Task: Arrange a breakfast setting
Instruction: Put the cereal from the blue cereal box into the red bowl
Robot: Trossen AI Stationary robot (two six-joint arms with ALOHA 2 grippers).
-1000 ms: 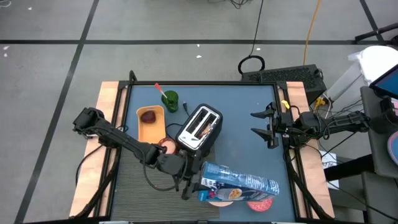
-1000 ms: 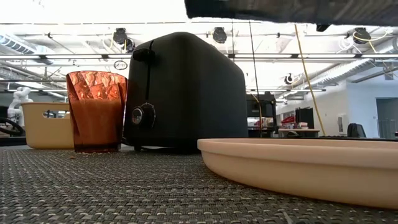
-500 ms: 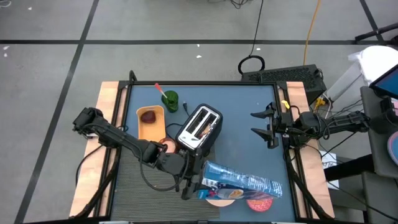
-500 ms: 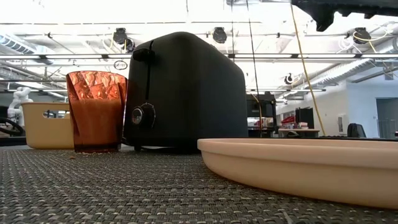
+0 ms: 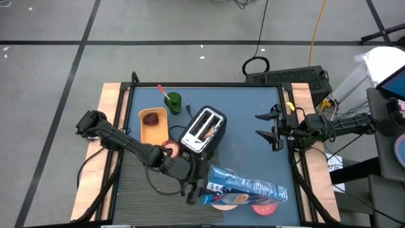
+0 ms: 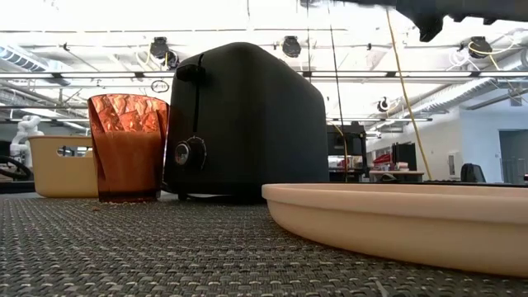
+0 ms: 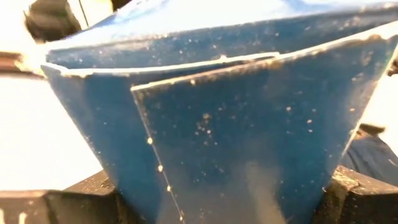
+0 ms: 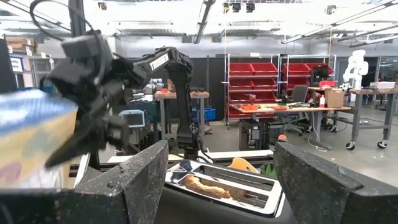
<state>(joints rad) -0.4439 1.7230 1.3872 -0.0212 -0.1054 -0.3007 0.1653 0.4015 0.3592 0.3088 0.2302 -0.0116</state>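
My left gripper [image 5: 197, 183] is shut on a blue cereal box [image 5: 247, 185] that lies on its side in the air near the table's front edge. Under the box are the cream plate [image 5: 220, 204], which also shows in the low view [image 6: 396, 219], and the pink bowl [image 5: 266, 208]. A brown toast slice [image 8: 202, 185] sits down in a slot of the toaster [image 5: 204, 130]. The red-handled spoon [image 5: 162, 91] stands in a green cup [image 5: 174, 101]. My right gripper [image 5: 262, 125] is open and empty at the table's right side. My left gripper pinches the cereal box at its left end [image 5: 207, 183] between its two fingers [image 7: 68, 202], one on each broad face. The fingers come level from the table's left. The box is lifted clear and reaches out toward the table's right, over the plate and bowl.
An orange square container [image 5: 154, 125] holding a dark red thing stands left of the toaster. A red-brown glass [image 6: 128, 148] stands by the toaster's front left corner. A dark woven mat [image 5: 142, 190] covers the front left. Blue tabletop [image 5: 247, 145] lies between the toaster and my right gripper.
My left gripper has shifted the cereal box a little toward the table's right edge. In the low view the dark shape across the top of the picture has drawn off to the right corner.
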